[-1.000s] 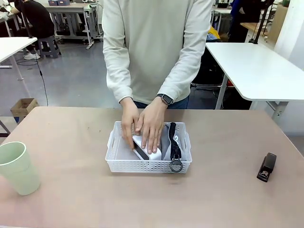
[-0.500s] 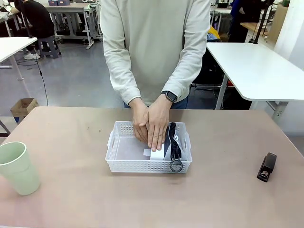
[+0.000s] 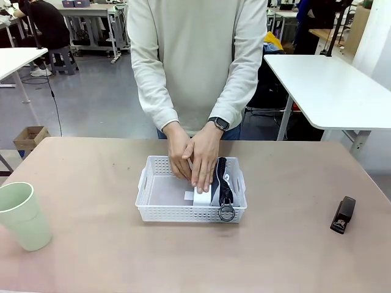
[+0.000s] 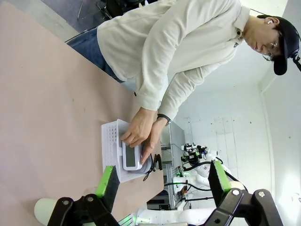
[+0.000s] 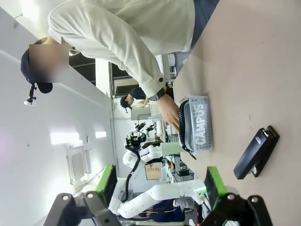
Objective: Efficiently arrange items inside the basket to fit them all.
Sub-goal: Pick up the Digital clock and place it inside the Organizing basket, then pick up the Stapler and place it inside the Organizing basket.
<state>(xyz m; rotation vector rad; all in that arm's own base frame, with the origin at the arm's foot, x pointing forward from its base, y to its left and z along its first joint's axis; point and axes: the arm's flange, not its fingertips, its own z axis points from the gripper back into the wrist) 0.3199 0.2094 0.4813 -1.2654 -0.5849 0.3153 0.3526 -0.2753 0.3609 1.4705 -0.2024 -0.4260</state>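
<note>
The left gripper point(image 4: 162, 175) has its fingers spread and empty; ahead between them lies the white lattice basket point(image 3: 183, 213), holding the CAMPUS pouch point(image 3: 221, 180). The green cup point(image 3: 23, 215) stands beside those fingers. The black stapler point(image 5: 256, 151) lies ahead of the right gripper point(image 5: 160, 178), whose fingers are also spread. The person's hands point(image 3: 197, 157) press the white box point(image 3: 201, 198) inside the basket.

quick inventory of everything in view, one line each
shallow white plastic lattice basket: one, white, table centre
small white rectangular box: one, white, inside basket, under hands
grey zip pouch lettered CAMPUS: one, grey, basket's right side
pale green plastic cup: one, green, table's near left
black stapler: one, black, table's right
tan table: one, tan, under everything
person's right hand and left hand: two, on the box
left gripper: one, black, open
right gripper: one, black, open
</note>
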